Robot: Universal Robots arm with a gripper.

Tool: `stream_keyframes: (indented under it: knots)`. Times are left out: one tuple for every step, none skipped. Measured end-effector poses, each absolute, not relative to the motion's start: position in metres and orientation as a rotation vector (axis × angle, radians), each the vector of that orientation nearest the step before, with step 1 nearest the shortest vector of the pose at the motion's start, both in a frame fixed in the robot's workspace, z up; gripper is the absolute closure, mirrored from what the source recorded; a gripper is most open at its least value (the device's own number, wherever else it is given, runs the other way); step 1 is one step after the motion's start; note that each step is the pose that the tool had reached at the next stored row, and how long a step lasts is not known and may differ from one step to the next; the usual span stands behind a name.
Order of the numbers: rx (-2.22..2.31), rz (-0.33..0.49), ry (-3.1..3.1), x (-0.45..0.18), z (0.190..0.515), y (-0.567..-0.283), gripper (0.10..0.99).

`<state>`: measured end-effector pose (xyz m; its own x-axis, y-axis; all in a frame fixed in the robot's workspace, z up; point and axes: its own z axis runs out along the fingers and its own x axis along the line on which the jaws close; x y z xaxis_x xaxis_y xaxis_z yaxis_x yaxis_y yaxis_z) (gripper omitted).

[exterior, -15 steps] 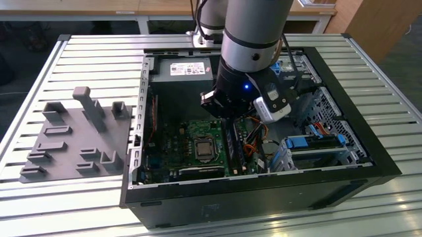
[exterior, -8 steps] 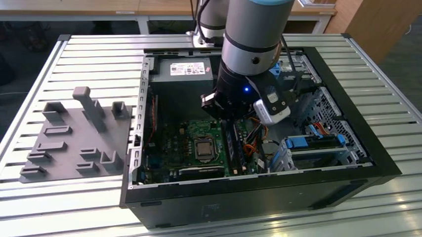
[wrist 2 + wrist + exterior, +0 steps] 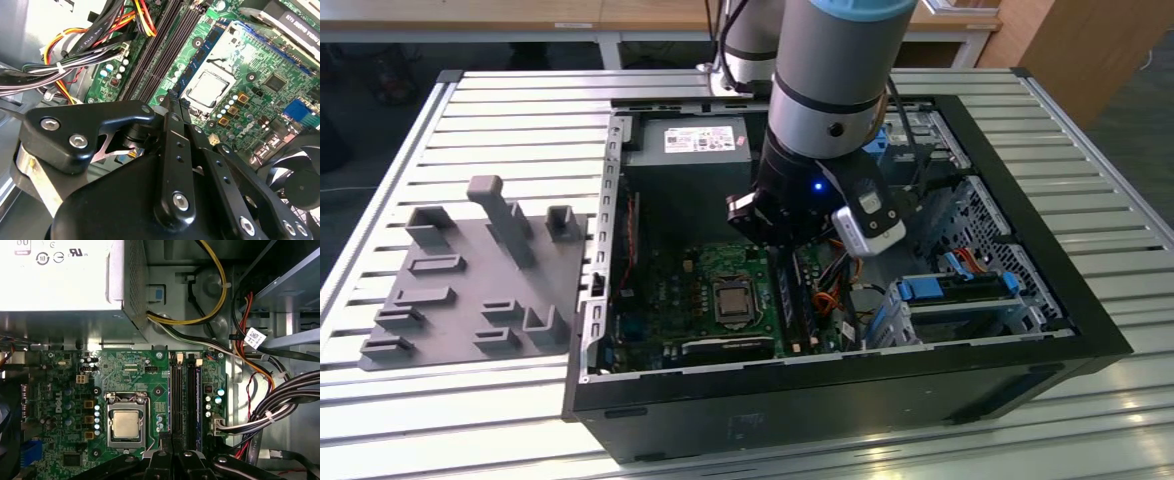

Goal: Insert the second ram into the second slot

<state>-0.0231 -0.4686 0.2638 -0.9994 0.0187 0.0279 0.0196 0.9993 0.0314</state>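
My gripper (image 3: 781, 238) hangs inside the open computer case (image 3: 1067, 330), low over the motherboard (image 3: 125, 375). Its black fingers (image 3: 161, 457) stand close together, shut, with nothing visible between them, and in both wrist views they sit right over the end of the long black memory slots (image 3: 183, 395). In the second wrist view the gripper (image 3: 172, 102) points at the near end of those slots (image 3: 165, 55). A thin blue ram edge (image 3: 198, 395) stands seated along the slot nearest the cables. I cannot tell whether this stick is the second ram.
The processor socket (image 3: 125, 424) lies beside the slots. Bundles of coloured cables (image 3: 260, 405) crowd the other side. The silver power supply (image 3: 65, 285) fills the case's far end. A grey fixture plate (image 3: 474, 285) lies on the slatted table at the exterior view's left.
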Motion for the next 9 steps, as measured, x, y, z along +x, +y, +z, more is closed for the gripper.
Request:
stream_keyframes:
  knots:
    - [-0.030, -0.050, -3.114, -0.0231, 0.2636, -0.4686, 0.969]
    - [-0.030, -0.050, -3.114, -0.0231, 0.2635, -0.4686, 0.969]
    - [-0.030, -0.050, -3.114, -0.0231, 0.2634, -0.4686, 0.969]
    - [-0.030, -0.050, -3.114, -0.0231, 0.2634, -0.4686, 0.969]
    - [-0.030, -0.050, -3.114, -0.0231, 0.2634, -0.4686, 0.969]
    - [-0.030, -0.050, -3.114, -0.0231, 0.2632, -0.4686, 0.969]
    - [-0.030, -0.050, -3.114, -0.0231, 0.2630, -0.4686, 0.969]
    - [-0.030, -0.050, -3.114, -0.0231, 0.2626, -0.4685, 0.969]
    - [-0.030, -0.050, -3.114, -0.0231, 0.2621, -0.4685, 0.969]
